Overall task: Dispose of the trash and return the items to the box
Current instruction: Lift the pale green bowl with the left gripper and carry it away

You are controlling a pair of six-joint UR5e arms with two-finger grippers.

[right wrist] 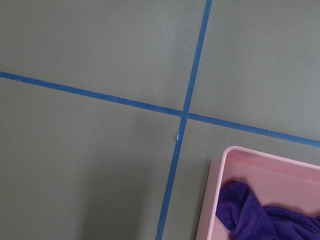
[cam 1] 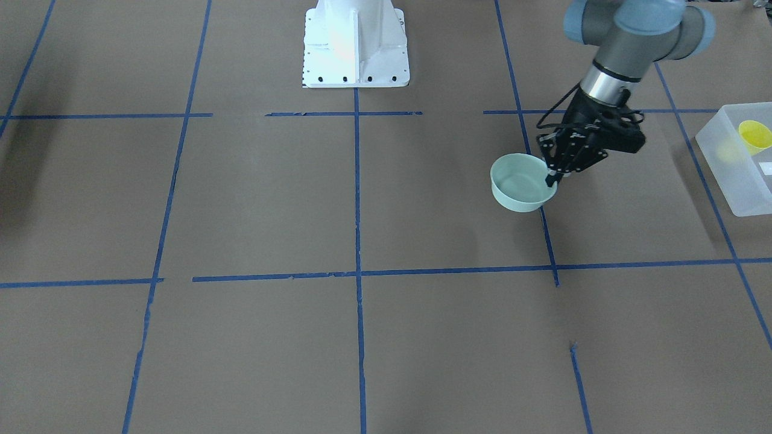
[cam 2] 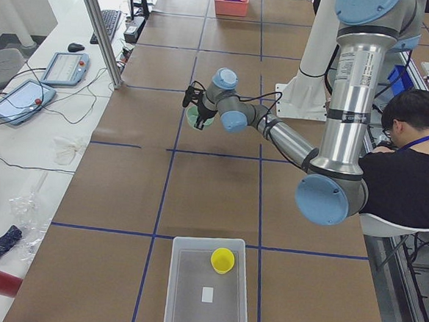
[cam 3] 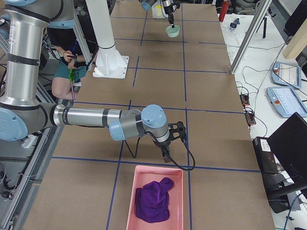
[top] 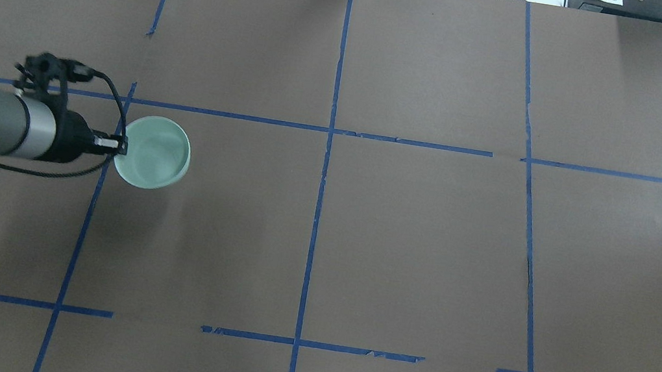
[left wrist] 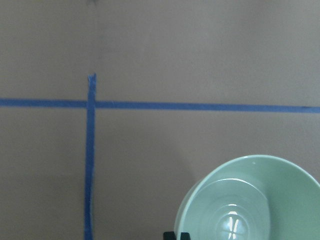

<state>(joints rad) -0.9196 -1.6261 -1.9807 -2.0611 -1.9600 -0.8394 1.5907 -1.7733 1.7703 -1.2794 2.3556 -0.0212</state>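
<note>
Bowl (cam 1: 520,188): over the robot's left half of the table, rim pinched by the left gripper (cam 1: 552,179). Carry it level to the box (cam 1: 733,187) at the far left end and release beside the yellow cup (cam 1: 755,135). Right gripper (cam 3: 167,157): finger state cannot be told.

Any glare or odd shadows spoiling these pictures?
Left wrist view: bright light glints on the floor of the bowl. Front-facing view: the white robot base is washed out, and a soft dark shadow sits at that view's left edge. Overhead view: a soft dark shadow at the right edge.
</note>
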